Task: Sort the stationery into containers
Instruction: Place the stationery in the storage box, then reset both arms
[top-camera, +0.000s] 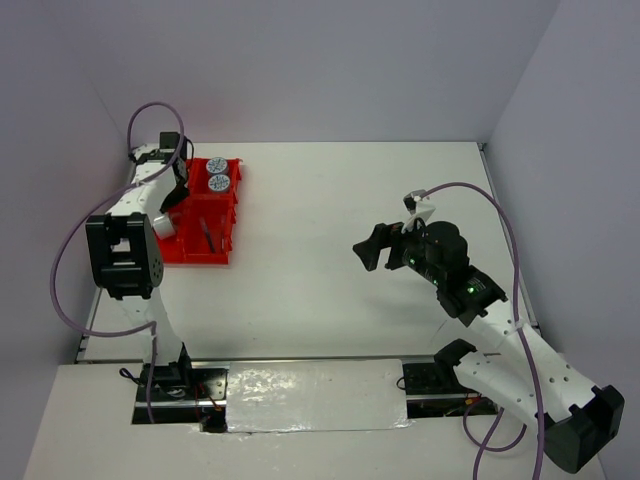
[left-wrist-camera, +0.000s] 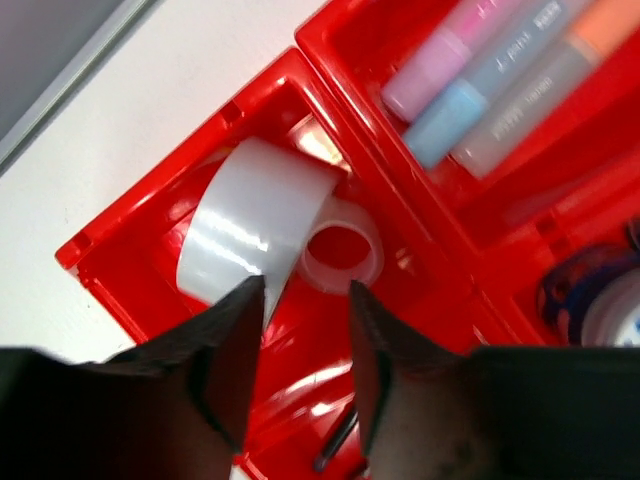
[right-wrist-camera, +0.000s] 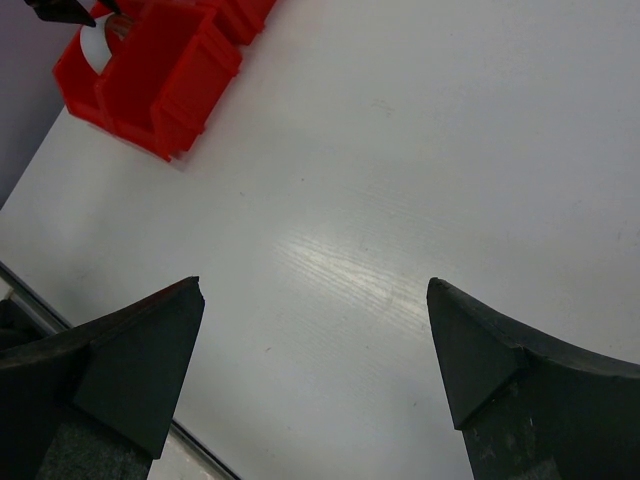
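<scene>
The red tray (top-camera: 192, 256) sits at the far left of the counter (top-camera: 330, 190), and all the stationery I can see lies inside it. The left pincer (left-wrist-camera: 305, 290) hangs over the compartment with the tape: a big roll (left-wrist-camera: 250, 225) tipped on edge and a small roll (left-wrist-camera: 340, 250) lying flat against it. Its fingers are slightly parted with nothing between them. In the next compartment three markers (left-wrist-camera: 490, 85) lie side by side: purple, light-blue and orange-capped. Two blue-lidded tubs (top-camera: 216, 165) share another compartment, and the pens (top-camera: 207, 235) lie in the fourth. The right pincer (right-wrist-camera: 313, 290) is spread wide above the counter, well apart from the tray, holding nothing.
</scene>
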